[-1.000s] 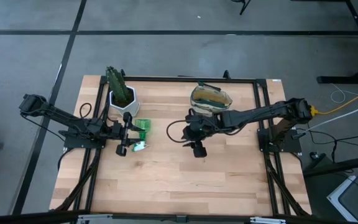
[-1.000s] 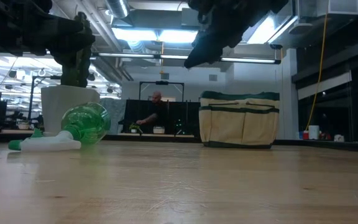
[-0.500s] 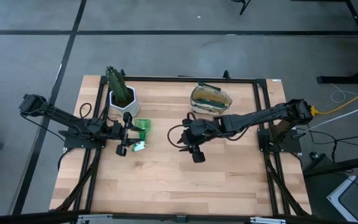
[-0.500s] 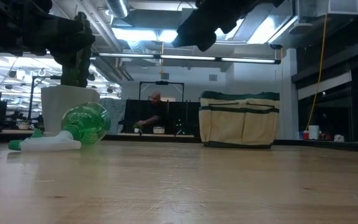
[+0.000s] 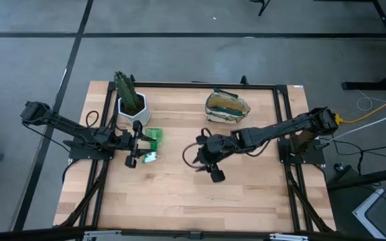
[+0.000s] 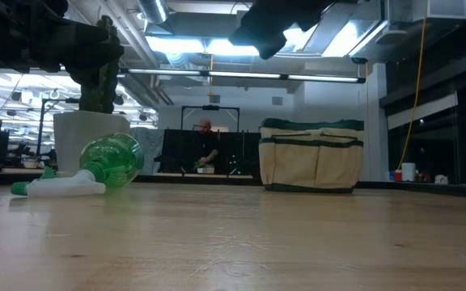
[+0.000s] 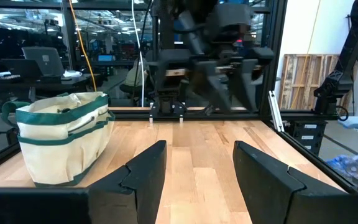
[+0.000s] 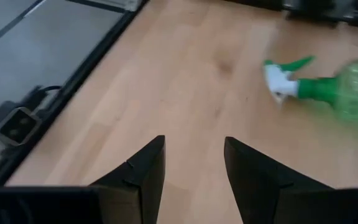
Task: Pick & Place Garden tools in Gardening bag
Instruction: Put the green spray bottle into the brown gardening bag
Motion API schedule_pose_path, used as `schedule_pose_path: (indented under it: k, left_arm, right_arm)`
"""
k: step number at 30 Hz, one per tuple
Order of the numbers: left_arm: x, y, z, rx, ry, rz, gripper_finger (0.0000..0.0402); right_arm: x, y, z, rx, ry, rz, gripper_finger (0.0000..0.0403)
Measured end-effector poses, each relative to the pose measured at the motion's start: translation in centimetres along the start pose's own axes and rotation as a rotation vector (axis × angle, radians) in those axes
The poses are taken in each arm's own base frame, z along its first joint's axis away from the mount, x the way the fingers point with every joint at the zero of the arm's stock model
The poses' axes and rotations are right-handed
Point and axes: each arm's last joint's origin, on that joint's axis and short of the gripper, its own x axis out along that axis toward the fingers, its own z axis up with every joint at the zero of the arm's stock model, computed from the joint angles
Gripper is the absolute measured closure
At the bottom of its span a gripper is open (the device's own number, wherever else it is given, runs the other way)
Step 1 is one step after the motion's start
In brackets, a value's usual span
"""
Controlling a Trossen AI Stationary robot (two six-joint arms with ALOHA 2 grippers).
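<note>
The green-and-white spray bottle (image 5: 151, 143) lies on its side on the table left of centre, white head toward the near edge; it also shows in the low view (image 6: 110, 162) and the right wrist view (image 8: 328, 90). The beige gardening bag (image 5: 227, 107) with green trim stands upright at the far middle. My left gripper (image 5: 135, 144) is open, raised over the table beside the bottle's left side. My right gripper (image 5: 210, 170) is open and empty, raised near the table's middle, right of the bottle. Trowel, rake and shears are not in view on the table.
A white pot with a green cactus (image 5: 131, 100) stands just behind the bottle at the far left. A black frame rail (image 5: 206, 85) runs round the table. Bare wood (image 5: 193, 201) lies across the near half. A person (image 6: 206, 150) is in the room behind.
My right gripper has moved toward the table's near edge, away from the bag, and has turned as it went; in the low view it has risen a little. The bottle, the bag and my left gripper have stayed where they were.
</note>
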Motion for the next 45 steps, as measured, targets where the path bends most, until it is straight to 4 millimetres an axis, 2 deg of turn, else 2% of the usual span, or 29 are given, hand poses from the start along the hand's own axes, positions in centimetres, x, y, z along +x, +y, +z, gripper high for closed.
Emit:
schedule_pose_path:
  k: [7, 14, 21, 28, 36, 41, 45]
  left_arm:
    - [0.0, 0.0, 0.0, 0.000, 0.001, 0.000, 0.0219]
    - [0.0, 0.0, 0.0, 0.000, 0.001, 0.000, 0.0219]
    - [0.0, 0.0, 0.0, 0.000, 0.000, 0.000, 0.0219]
    - [0.0, 0.0, -0.8, 0.076, 0.080, -0.001, 0.0219]
    - [-0.1, 0.0, -1.1, 0.087, 0.110, -0.002, 0.0219]
    - [-0.1, 0.0, -1.1, 0.087, 0.111, -0.002, 0.0219]
    - [-0.1, 0.0, -1.0, 0.025, 0.106, 0.001, 0.0219]
  right_arm:
    - [0.4, 1.8, 0.0, -0.033, 0.009, -0.016, 0.0236]
    - [0.5, 2.4, 0.2, -0.033, -0.001, 0.002, 0.0236]
    - [0.5, 2.4, -0.2, -0.024, 0.034, 0.004, 0.0236]
    - [0.3, 1.4, -1.3, 0.018, 0.140, -0.014, 0.0236]
    - [0.4, 1.3, -1.5, -0.011, 0.126, -0.009, 0.0236]
    - [1.5, 1.4, -2.9, -0.061, -0.015, 0.077, 0.0236]
    - [2.2, 1.4, -4.9, -0.026, -0.070, 0.079, 0.0236]
